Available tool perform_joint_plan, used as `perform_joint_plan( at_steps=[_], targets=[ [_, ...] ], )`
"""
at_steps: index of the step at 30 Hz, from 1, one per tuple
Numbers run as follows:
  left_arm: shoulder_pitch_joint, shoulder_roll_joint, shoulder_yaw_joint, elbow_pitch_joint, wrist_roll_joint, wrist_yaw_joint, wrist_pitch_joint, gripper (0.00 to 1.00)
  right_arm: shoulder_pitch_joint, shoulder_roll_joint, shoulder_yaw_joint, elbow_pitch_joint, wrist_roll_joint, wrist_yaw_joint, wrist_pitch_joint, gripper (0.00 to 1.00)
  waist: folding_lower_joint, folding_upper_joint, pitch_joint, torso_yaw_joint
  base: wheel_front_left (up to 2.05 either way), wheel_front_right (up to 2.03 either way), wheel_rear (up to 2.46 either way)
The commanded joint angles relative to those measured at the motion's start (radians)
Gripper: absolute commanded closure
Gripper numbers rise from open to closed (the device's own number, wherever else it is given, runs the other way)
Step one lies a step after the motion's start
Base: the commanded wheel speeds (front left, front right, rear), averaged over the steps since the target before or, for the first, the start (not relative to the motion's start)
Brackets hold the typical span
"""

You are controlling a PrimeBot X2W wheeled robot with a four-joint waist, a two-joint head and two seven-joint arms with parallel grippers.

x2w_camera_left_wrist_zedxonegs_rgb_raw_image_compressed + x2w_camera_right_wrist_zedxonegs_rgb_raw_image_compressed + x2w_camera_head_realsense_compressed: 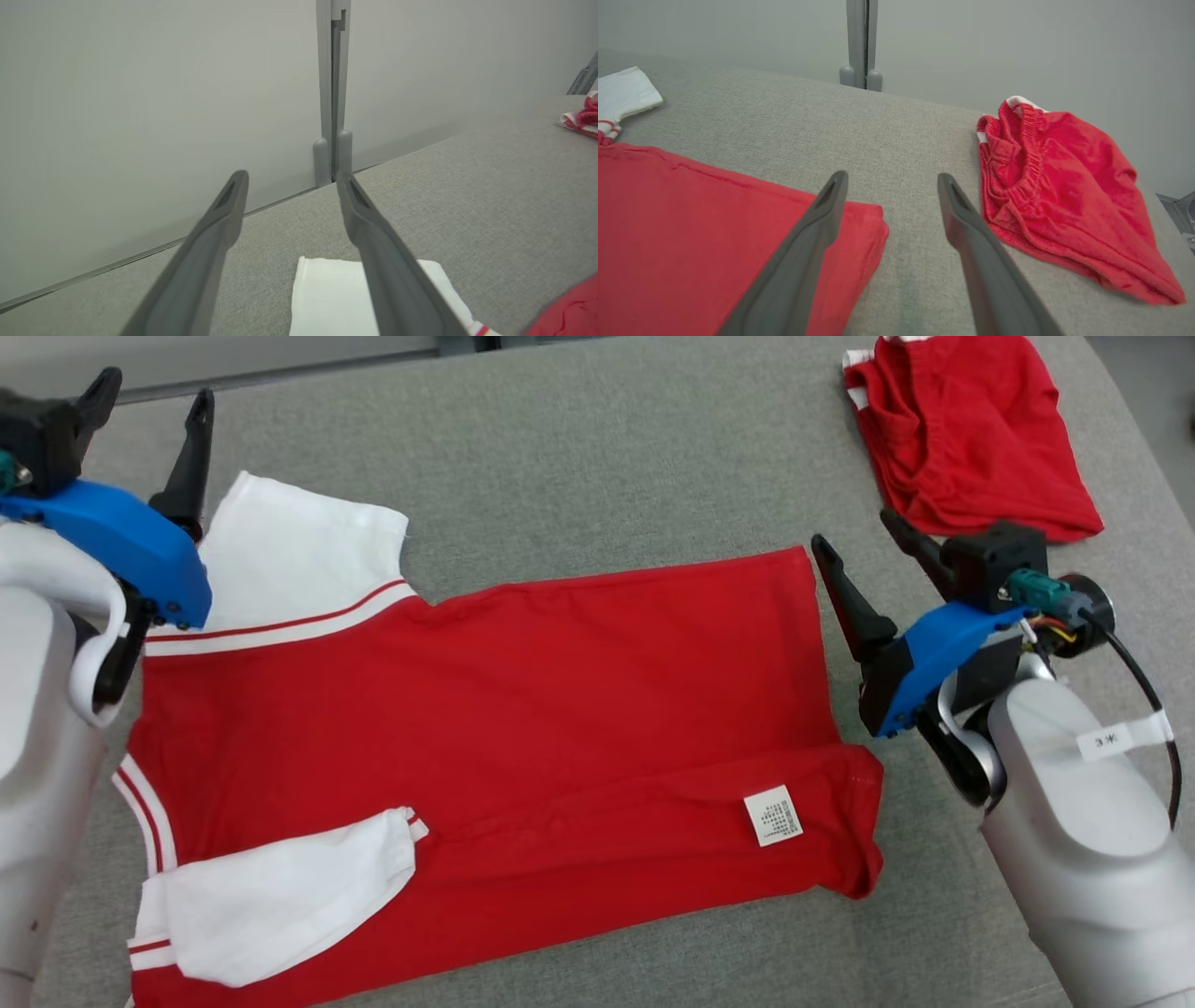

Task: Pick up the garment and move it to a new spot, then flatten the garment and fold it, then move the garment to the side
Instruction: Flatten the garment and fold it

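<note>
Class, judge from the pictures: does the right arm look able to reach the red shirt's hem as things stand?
Probably yes. The right gripper hangs open beside the hem of the red shirt, nothing between them; the red shorts lie apart on its other side.

My claw, above the shirt's corner

My right gripper (892, 177) stands spread wide and empty. One finger crosses the red shirt (691, 224) at its folded corner, the other lies near the crumpled red shorts (1064, 196), with grey table cloth (831, 116) between.

Grey fabric tabletop (597, 476), pale grey wall panels (140, 93), vertical joint post (331, 70)
</note>
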Motion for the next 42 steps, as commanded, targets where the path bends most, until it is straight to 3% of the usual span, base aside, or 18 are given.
perform_joint_plan(
  at_steps=[1,7,24,25,26,27,33,42],
  targets=[
    [-0.056,0.021,-0.055,0.027,-0.045,-0.001,0.031,0.00,-0.048,0.002,0.022,0.021,0.020,0.000,-0.004,0.00,-0.0003,-0.0002,0.030,-0.008,0.00,0.00,0.00],
    [-0.162,0.059,-0.193,0.119,-0.153,-0.001,0.122,0.00,-0.135,0.016,0.084,0.076,0.050,0.000,-0.024,0.00,-0.0003,-0.0002,0.097,-0.036,0.00,0.00,0.00],
    [-0.237,0.077,-0.382,0.230,-0.404,-0.001,0.292,0.00,-0.244,0.031,0.190,0.200,0.113,0.000,-0.100,0.00,-0.0003,-0.0002,0.162,-0.070,0.00,0.00,0.00],
    [-0.241,0.075,-0.389,0.232,-0.413,-0.001,0.293,0.07,-0.248,0.030,0.196,0.208,0.116,0.000,-0.101,0.00,-0.0003,-0.0002,0.162,-0.070,0.00,0.00,0.00],
    [-0.247,0.072,-0.400,0.234,-0.419,-0.001,0.294,0.07,-0.250,0.030,0.203,0.216,0.124,0.000,-0.097,0.00,-0.0003,-0.0002,0.162,-0.068,0.00,0.00,0.00],
    [-0.252,0.068,-0.410,0.236,-0.423,-0.001,0.293,1.00,-0.250,0.030,0.210,0.223,0.133,0.000,-0.091,0.00,-0.0003,-0.0002,0.160,-0.066,0.00,0.00,0.00],
    [-0.286,0.067,-0.446,0.247,-0.430,-0.001,0.221,1.00,-0.264,0.025,0.243,0.246,0.222,0.000,-0.045,0.00,-0.0003,-0.0002,0.136,-0.048,0.00,0.00,0.00],
    [-0.301,0.048,-0.511,0.244,-0.454,-0.001,0.147,1.00,-0.278,-0.029,0.305,0.263,0.363,0.000,0.172,0.00,-0.0003,-0.0002,0.114,-0.006,0.00,0.00,0.00]
  ],
)
